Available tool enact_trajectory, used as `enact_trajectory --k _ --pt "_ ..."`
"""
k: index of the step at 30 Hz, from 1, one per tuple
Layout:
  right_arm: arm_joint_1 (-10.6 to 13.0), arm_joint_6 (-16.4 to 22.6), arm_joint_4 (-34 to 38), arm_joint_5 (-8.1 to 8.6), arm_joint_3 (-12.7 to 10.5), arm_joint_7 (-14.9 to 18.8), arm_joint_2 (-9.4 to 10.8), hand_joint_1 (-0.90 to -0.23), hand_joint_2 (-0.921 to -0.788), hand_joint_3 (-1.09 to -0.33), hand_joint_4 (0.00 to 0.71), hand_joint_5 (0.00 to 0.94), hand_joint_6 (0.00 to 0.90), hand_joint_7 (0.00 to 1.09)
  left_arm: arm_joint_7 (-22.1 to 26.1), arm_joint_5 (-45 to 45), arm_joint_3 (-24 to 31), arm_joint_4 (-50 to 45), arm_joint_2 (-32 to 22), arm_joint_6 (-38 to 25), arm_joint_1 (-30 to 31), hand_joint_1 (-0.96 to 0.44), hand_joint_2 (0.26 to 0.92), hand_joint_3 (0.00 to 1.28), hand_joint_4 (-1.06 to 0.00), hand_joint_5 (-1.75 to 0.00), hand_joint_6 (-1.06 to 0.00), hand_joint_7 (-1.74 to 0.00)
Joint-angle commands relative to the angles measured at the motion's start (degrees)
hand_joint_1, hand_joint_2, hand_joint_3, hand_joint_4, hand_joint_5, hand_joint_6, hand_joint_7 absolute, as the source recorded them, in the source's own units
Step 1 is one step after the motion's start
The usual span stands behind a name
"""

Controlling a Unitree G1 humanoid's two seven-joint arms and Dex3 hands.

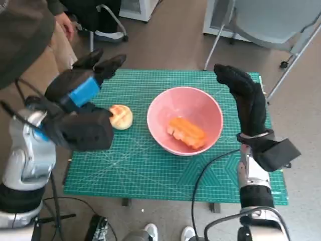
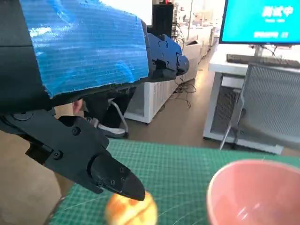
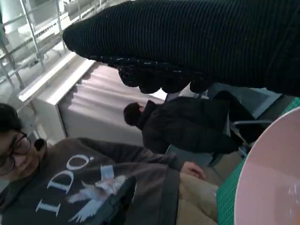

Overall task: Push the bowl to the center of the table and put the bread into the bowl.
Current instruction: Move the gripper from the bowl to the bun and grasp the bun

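Observation:
A pink bowl (image 1: 185, 120) stands near the middle of the green mat (image 1: 150, 170) with an orange bread piece (image 1: 186, 132) inside it. A round golden bread roll (image 1: 121, 116) lies on the mat just left of the bowl. My left hand (image 1: 83, 98) hovers over the mat's left side beside the roll, fingers spread and holding nothing. The left wrist view shows its black fingers (image 2: 110, 174) just above the roll (image 2: 131, 210), with the bowl's rim (image 2: 255, 187) nearby. My right hand (image 1: 246, 100) stands upright at the bowl's right side, fingers apart, empty.
The mat covers the small table. A person sits at the far left (image 1: 30, 30); the right wrist view shows that person (image 3: 93, 183) and another behind (image 3: 187, 122). A chair (image 1: 271, 25) stands beyond the table's far right corner. Cables hang at the near edge.

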State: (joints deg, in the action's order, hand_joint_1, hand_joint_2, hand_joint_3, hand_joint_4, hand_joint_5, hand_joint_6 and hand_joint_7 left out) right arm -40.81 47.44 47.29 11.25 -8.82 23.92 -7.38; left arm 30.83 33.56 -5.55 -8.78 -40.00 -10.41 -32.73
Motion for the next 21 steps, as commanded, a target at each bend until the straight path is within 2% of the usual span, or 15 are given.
enact_trajectory --k 1,12,21 --pt "-0.4 -0.3 2.3 0.67 -0.1 1.5 -0.1 -0.697 -0.921 -0.837 0.142 0.000 -0.001 0.42 -0.6 0.5 0.1 -2.3 -0.8 0.6 1.4 -0.01 0.663 0.00 -0.06 -0.01 -0.22 -0.01" --pt "-1.4 0.0 4.3 1.18 -0.4 3.8 -0.4 -0.695 -0.921 -0.839 0.142 0.000 -0.001 0.42 -0.3 1.7 -1.5 -1.2 0.5 -0.9 1.4 0.05 0.670 0.00 -0.08 -0.01 -0.23 -0.01" --pt "-1.5 0.1 4.8 1.80 -0.8 5.3 -0.9 -0.692 -0.921 -0.840 0.137 0.000 -0.001 0.42 -0.7 3.6 -5.4 5.6 2.9 -2.1 -1.2 0.07 0.675 0.00 -0.07 0.00 -0.23 0.00"
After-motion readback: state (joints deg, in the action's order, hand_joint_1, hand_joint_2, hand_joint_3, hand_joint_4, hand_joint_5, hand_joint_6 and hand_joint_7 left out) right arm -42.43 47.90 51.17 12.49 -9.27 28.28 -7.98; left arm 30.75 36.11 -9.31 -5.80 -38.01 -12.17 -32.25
